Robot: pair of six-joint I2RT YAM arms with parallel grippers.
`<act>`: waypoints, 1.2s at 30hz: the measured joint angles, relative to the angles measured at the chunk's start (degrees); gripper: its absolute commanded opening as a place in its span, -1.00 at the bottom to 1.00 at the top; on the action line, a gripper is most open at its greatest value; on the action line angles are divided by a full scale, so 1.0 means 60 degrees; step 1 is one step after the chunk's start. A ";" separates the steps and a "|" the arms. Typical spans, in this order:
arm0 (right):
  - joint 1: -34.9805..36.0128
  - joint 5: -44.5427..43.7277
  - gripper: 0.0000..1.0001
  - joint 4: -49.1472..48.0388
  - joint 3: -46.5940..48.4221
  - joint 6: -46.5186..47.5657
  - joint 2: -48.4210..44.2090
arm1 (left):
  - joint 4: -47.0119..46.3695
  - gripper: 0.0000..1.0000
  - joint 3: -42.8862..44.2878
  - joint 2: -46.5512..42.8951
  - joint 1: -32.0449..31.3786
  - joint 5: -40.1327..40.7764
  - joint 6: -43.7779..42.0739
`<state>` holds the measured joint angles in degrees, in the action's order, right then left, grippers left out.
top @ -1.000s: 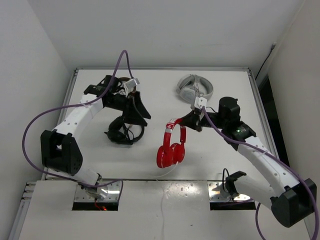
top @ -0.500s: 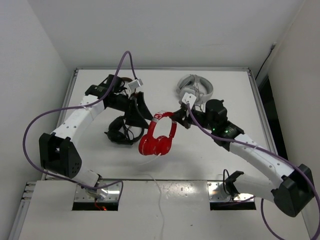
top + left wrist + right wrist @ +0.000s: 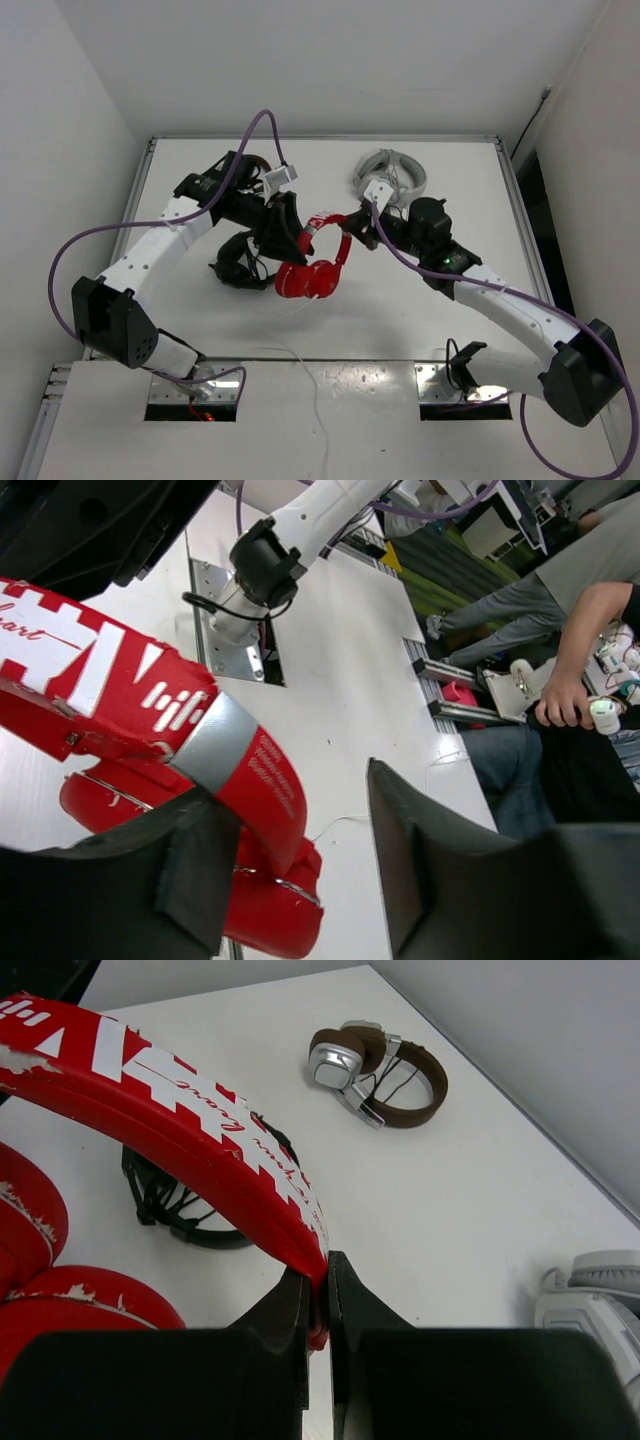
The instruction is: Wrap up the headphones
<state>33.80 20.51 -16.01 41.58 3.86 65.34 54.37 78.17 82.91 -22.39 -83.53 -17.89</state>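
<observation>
Pinching the far right part of the headband (image 3: 330, 222), the right gripper (image 3: 352, 222) has its fingers shut tight on the red headphones (image 3: 312, 268). In its wrist view the 2 fingertips (image 3: 290, 1310) meet on the band's edge with almost no gap between them.

The headphones sit near the middle of the table (image 3: 420, 320), between the 2 grippers. The 2 earcups (image 3: 305, 282) lie on the near side of the band, just right of the black headphones (image 3: 238, 265). Whether the earcups touch the table I cannot tell.

From the left, the left gripper (image 3: 290, 232) reaches the band's left part. Its fingers stand partly open. In its wrist view the band runs down through the gap, close against 1 finger (image 3: 190, 870), while the other finger (image 3: 420, 860) stands clear of it, so nothing is clamped there.

A thin white cable (image 3: 318, 400) trails from the headphones toward the near edge, between the 2 arm bases.

Grey headphones (image 3: 388, 175) lie at the far right of the table, beyond the right gripper. Brown headphones (image 3: 385, 1070) lie at the far left, mostly hidden by the left arm in the top view.
</observation>
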 measured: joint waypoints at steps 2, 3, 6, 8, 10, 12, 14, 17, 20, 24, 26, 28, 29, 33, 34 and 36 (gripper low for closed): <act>0.0000 0.0011 -1.00 -0.0233 -0.0040 0.0004 0.0033 | -0.0011 -0.13 0.0000 -0.0011 -0.0033 0.0018 0.0000; 0.0011 0.0025 -1.00 -0.0324 -0.0066 0.0011 0.0051 | -0.0004 -0.26 0.0000 -0.0011 -0.0033 0.0044 0.0018; 0.0022 0.0149 -1.00 -0.0557 -0.0109 0.0025 0.0055 | 0.0062 -0.93 0.0000 -0.0011 -0.0033 0.0087 0.0211; 0.0036 0.0095 -0.78 -0.0914 -0.0106 0.0113 0.0055 | 0.0018 -0.99 0.0000 -0.0007 -0.0087 0.0036 0.0240; 0.0047 0.0127 -0.26 -0.0994 -0.0106 0.0066 0.0058 | -0.0007 -1.00 0.0000 -0.0007 -0.0142 -0.0062 0.0317; 0.0044 0.0087 0.31 -0.0976 -0.0109 0.0040 0.0058 | -0.0018 -1.00 0.0000 -0.0007 -0.0157 -0.0040 0.0321; 0.0040 0.0036 0.41 -0.0914 -0.0109 0.0058 0.0051 | -0.0025 -1.00 0.0000 0.0000 -0.0146 0.0073 0.0331; 0.0113 -0.0073 0.43 -0.0382 -0.0106 0.0098 -0.0109 | -0.0007 -1.00 0.0000 0.0040 -0.0131 0.0146 0.0324; 0.0270 -0.0441 0.43 0.0772 -0.0091 0.0047 -0.0692 | 0.0000 -1.00 0.0000 0.0058 -0.0127 0.0175 0.0240; 0.0372 -0.1147 0.39 0.2849 0.0586 -0.0572 -0.1497 | -0.0076 -1.00 -0.0004 0.0029 -0.0270 0.0769 0.0069; 0.0189 -0.1384 0.37 0.3974 0.1370 -0.1162 -0.1566 | -0.1064 -1.00 -0.0430 -0.0302 -0.0681 0.2062 0.0656; -0.0215 -0.1446 0.34 0.4739 0.1985 -0.1759 -0.1559 | -0.2280 -1.00 -0.1366 -0.1064 -0.1104 0.3286 0.1246; -0.0503 -0.1435 0.34 0.5045 0.2222 -0.2120 -0.1563 | -0.2878 -1.00 -0.1989 -0.1647 -0.1421 0.4167 0.1548; -0.2109 -0.0816 0.32 0.6109 0.2619 -0.3563 -0.1413 | -0.3971 -1.00 -0.3166 -0.3308 -0.2634 0.6838 0.2248; -0.2601 -0.0550 0.32 0.6342 0.2674 -0.3891 -0.1260 | -0.4186 -1.00 -0.3206 -0.3421 -0.2765 0.7260 0.2328; -0.3439 -0.0157 0.23 0.6808 0.2816 -0.4594 -0.0783 | -0.4630 -1.00 -0.3217 -0.3410 -0.3020 0.8291 0.2295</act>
<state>13.17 19.57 24.84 58.48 -23.70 60.64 26.59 58.87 62.46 -40.51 -33.78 -4.12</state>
